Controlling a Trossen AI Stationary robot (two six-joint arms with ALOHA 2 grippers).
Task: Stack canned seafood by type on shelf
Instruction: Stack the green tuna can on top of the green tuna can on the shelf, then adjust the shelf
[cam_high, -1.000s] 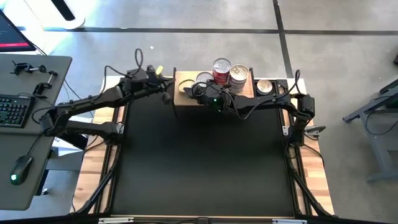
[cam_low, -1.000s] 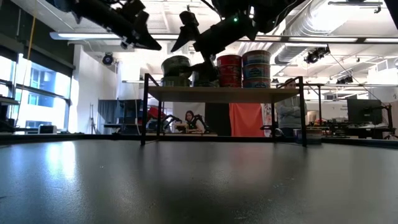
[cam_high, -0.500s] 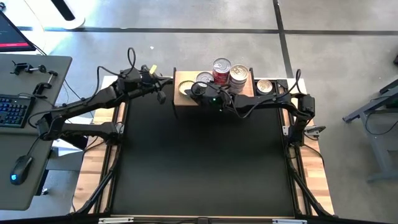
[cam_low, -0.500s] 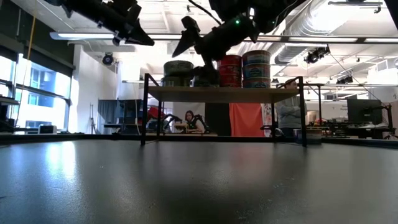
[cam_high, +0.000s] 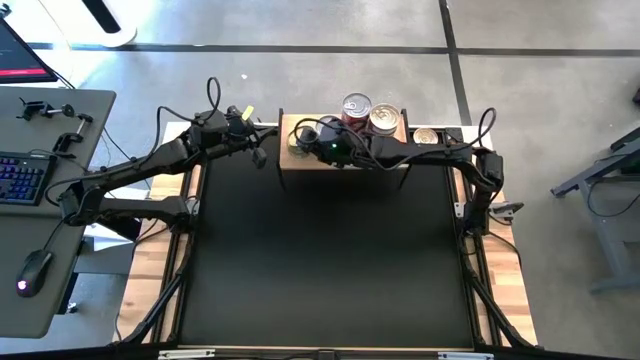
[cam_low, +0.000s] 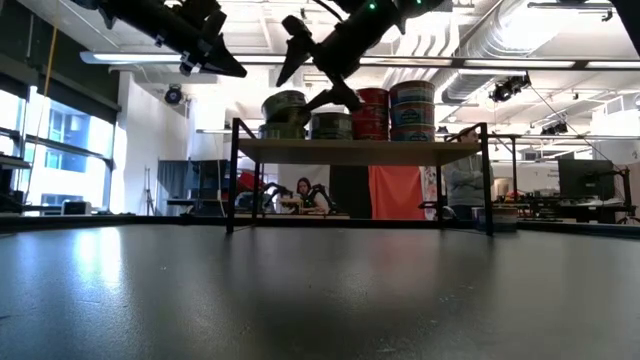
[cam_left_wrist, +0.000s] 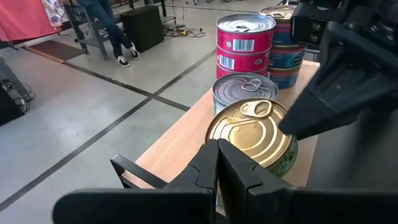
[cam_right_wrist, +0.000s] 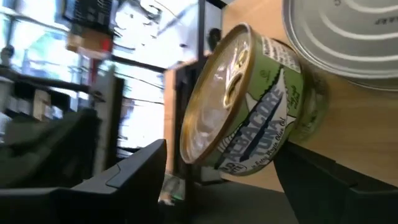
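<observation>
Hovering over the shelf (cam_high: 292, 160) at twelve o'clock, right gripper (cam_high: 306, 133), jaws apart, straddles the gold-lidded can (cam_left_wrist: 254, 134), lid leaning to one side, axis tilted; left gripper (cam_high: 262, 152) pinched together.

Tins (cam_high: 370, 117) stand stacked on the shelf (cam_high: 290, 160), behind the mat (cam_high: 320, 260).

**Wooden shelf at the mat's far edge, tins along its top**

The light-brown shelf (cam_low: 355, 151) stands on thin black legs at twelve o'clock of the black mat (cam_high: 320, 260). On its board sit a gold-lidded green tin stack (cam_low: 285, 113) at the nine o'clock end, then a silver-lidded tin (cam_low: 331, 125), a red stack (cam_low: 371, 113), and a bluish stack (cam_low: 412, 110) toward three o'clock.
</observation>
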